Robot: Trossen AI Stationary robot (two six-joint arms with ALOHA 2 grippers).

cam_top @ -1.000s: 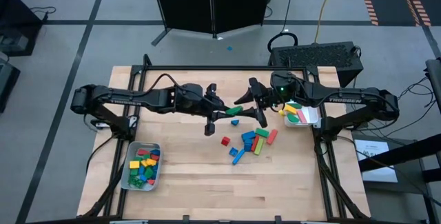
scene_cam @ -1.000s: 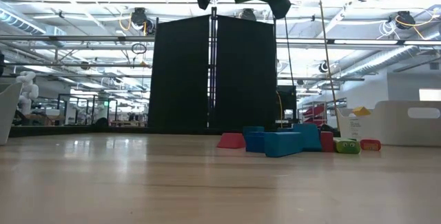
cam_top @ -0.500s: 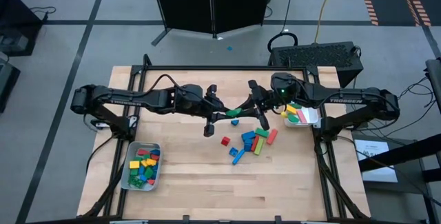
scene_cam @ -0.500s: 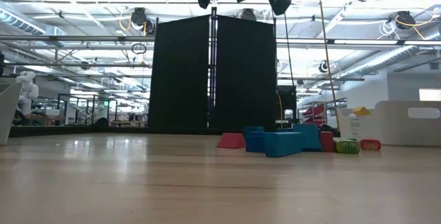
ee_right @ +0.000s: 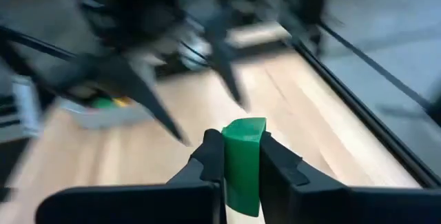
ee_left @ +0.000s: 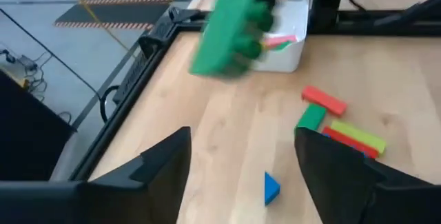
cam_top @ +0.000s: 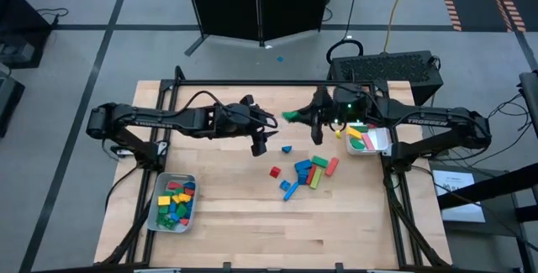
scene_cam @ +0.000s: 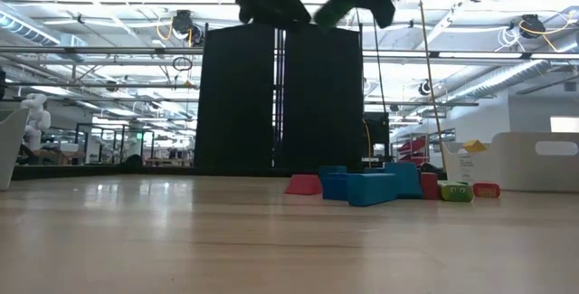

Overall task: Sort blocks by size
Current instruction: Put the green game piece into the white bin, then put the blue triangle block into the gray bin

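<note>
Handover above mid-table: long green bar clamped end-on between the closed fingers of the right gripper, most of its length jutting forward past the fingertips, high over the wood. Seen from the right wrist, bar pinched squarely, one pad on each long face. Left gripper just clear of the bar's free end, jaws spread wide and holding nothing; through its own camera, green bar well ahead of the parted fingers and apart from them.

Step in hand, by the look of things: carrying a long piece to the pale tray behind and beside the right jaws, already loaded with bars. Short cubes filling the other tray, far off on the left arm's side. Loose pile of blocks below and between both grippers, on the table, not yet sorted.

Best done by keeping the grip firm while swinging, since so much of the bar overhangs the pads and could pivot. Worth turning the wrist to lay the bar parallel to those already in the tray, lowering until nearly resting, then parting the jaws. Left arm better kept back from the swing path.
</note>
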